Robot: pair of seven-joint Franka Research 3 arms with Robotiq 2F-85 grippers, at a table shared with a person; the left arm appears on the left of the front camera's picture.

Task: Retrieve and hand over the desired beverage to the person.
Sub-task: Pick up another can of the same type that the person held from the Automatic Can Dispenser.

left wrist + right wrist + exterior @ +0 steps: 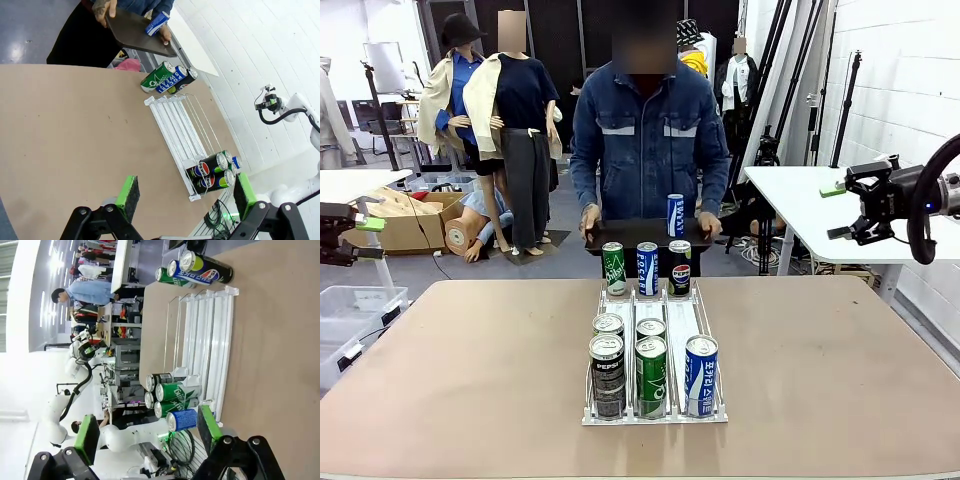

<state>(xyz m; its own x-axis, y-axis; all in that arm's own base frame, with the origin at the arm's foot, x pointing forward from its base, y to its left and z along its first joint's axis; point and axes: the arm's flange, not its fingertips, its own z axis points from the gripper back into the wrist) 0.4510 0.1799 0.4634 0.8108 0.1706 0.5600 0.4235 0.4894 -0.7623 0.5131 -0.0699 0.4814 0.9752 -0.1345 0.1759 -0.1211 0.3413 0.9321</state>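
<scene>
Currently the person in a blue denim jacket with pale grey chest stripes [648,140] stands at the twelve o'clock edge of the tan tabletop [470,360]. Both of the person's hands grip a flat dark rectangular tray [620,238], on which a tall blue-and-white drink can [675,215] stands upright. A white three-lane plastic rack [680,318] runs from six to twelve o'clock across the table's middle. Just past its twelve o'clock end stand a far green can [613,268], a far blue can [647,268] and a far black Pepsi can [680,267] in a row. At its six o'clock end sit a near black Pepsi can [607,375], a near green can [651,375] and a near blue can [700,375], with two more cans just behind the first two. The left gripper [186,195] hangs off the table at nine o'clock, its green pads spread wide and empty. The right gripper [838,210] hovers at three o'clock, likewise wide and holding nothing.
</scene>
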